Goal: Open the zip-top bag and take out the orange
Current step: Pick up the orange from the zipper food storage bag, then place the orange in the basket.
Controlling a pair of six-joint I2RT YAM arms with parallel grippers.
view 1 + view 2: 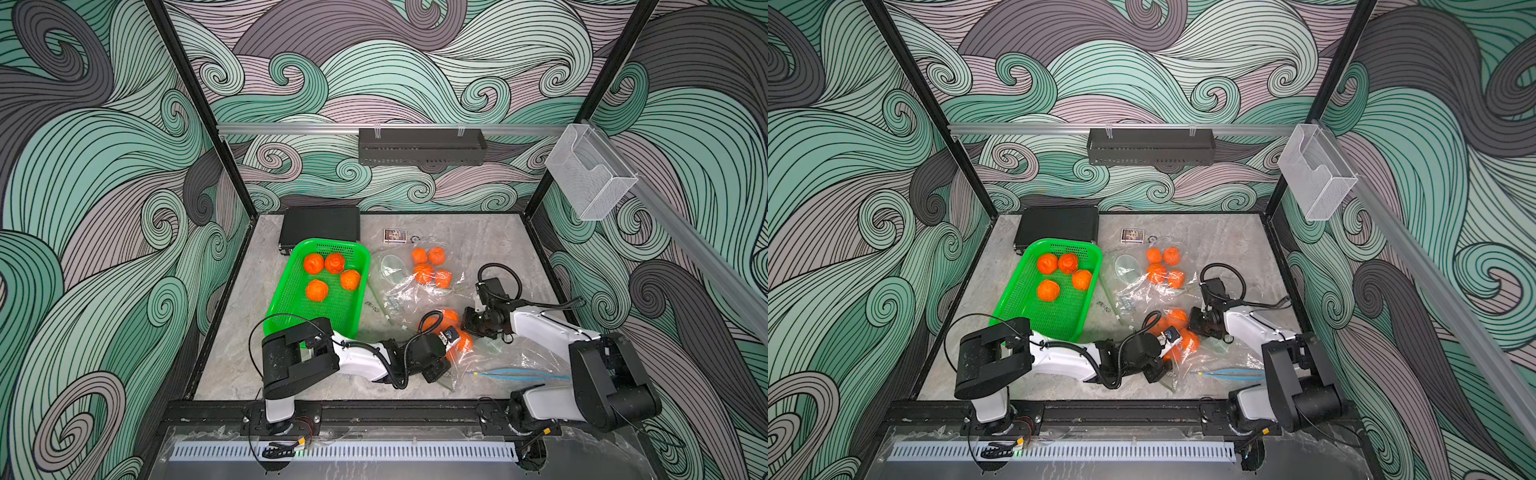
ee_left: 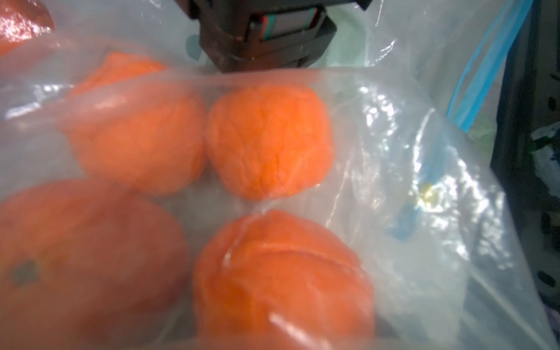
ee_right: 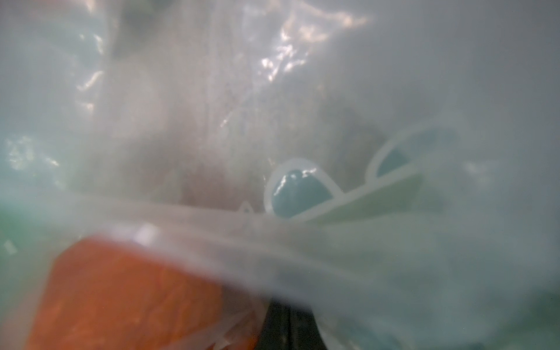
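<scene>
The clear zip-top bag (image 1: 505, 361) (image 1: 1223, 359) with a blue zip strip (image 1: 519, 376) lies at the front right of the table. Several oranges (image 1: 451, 318) (image 1: 1190, 340) (image 2: 269, 142) sit inside it. My left gripper (image 1: 451, 336) (image 1: 1173, 334) reaches into the bag among them. One orange (image 2: 281, 281) lies right at its jaws, but its fingers are hidden. My right gripper (image 1: 471, 328) (image 1: 1196, 324) (image 2: 266, 57) (image 3: 285, 330) is shut, pinching the bag's film beside the oranges. Plastic drapes over the right wrist view, with an orange (image 3: 127, 297) close by.
A green basket (image 1: 282, 299) at the left holds several oranges. A second clear bag (image 1: 399, 295) with several oranges (image 1: 428, 266) lies behind the arms. A black box (image 1: 320, 226) and a small card box (image 1: 395, 236) stand at the back.
</scene>
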